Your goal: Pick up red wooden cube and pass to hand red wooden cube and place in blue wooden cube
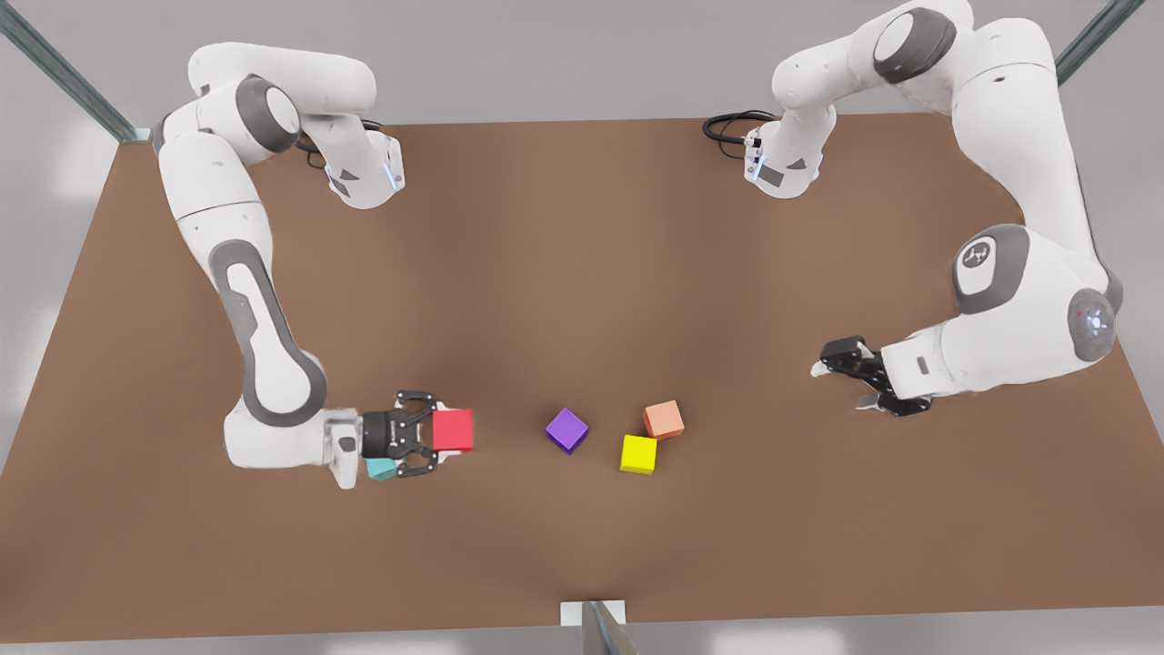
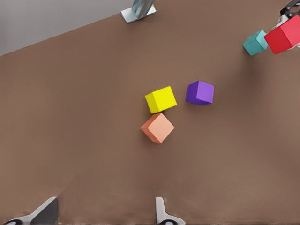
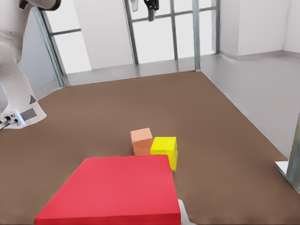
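Small bright red wooden cube [image 1: 453,430] gripped between the fingers of the right hand [image 1: 427,437], over the brown bench [image 1: 582,273] on the front view's left. Small teal wooden cube [image 1: 381,469] just beside, partly hidden under that hand's wrist (contact with the red cube impossible to judge). Further toward the front view's right: purple cube [image 1: 566,429], then yellow cube [image 1: 638,454] and salmon-orange cube [image 1: 664,419] close together. Left hand [image 1: 841,377] well apart at the front view's right, fingers spread wide, holding nothing.
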`<state>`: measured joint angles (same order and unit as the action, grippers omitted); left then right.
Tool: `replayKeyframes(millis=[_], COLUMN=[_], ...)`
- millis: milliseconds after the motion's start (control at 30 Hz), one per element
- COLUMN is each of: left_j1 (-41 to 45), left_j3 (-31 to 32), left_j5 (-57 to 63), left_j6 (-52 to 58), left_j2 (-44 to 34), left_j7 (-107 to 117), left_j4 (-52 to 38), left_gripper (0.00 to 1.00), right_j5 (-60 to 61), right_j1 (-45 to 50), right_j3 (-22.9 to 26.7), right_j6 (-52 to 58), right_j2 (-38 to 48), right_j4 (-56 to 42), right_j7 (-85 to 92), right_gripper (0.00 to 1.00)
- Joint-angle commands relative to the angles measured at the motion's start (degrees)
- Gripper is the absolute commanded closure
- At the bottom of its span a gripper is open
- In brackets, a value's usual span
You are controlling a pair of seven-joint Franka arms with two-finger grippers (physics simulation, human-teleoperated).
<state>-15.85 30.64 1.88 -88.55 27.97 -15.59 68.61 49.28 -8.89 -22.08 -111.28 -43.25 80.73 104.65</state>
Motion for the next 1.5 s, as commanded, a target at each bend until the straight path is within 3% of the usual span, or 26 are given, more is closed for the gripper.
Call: replayKeyframes(millis=[0,33,100,233,500,1033,1067,1100,1467], left_j1=[17.9,20.4,20.4,20.2,19.7,19.7,19.8,19.9,19.9], left_j3=[-27.3,-29.6,-29.4,-29.1,-29.2,-29.2,-29.2,-29.2,-29.1], left_j5=[-0.1,-0.8,-1.4,-3.0,-3.0,-3.0,-3.0,-3.0,-3.0], left_j6=[4.6,3.7,8.0,8.3,8.0,8.9,9.4,9.4,9.3], left_j2=[-14.6,-17.0,-11.5,-10.3,-9.3,-9.2,-9.2,-9.2,-9.1], left_j7=[10.1,13.0,13.6,14.3,14.2,14.3,14.3,14.3,14.3], left_j4=[15.8,18.2,12.5,12.6,13.0,13.6,13.6,13.5,13.6], left_gripper=[0.0,0.0,0.0,0.0,0.0,0.0,0.0,0.0,0.0], right_j5=[-23.8,-31.8,-48.8,-62.9,-66.2,-66.1,-66.1,-66.0,-65.5], right_j1=[-0.1,0.0,0.8,2.0,2.7,3.0,3.0,3.0,2.8], right_j3=[1.1,0.9,0.3,0.4,0.9,0.9,0.9,0.9,0.6], right_j6=[1.6,1.7,2.9,4.5,-5.0,-6.8,-6.8,-6.8,-6.0], right_j2=[2.6,4.1,5.7,6.6,3.0,-1.7,-1.7,-1.8,-0.8], right_j4=[-0.1,-0.2,-0.8,0.6,0.1,0.7,0.7,0.7,0.0], right_j7=[-53.3,-61.4,-74.3,-83.5,-88.7,-90.6,-90.6,-90.7,-90.9], right_gripper=[0.31,0.31,0.32,0.31,0.31,0.31,0.27,0.0,0.0])
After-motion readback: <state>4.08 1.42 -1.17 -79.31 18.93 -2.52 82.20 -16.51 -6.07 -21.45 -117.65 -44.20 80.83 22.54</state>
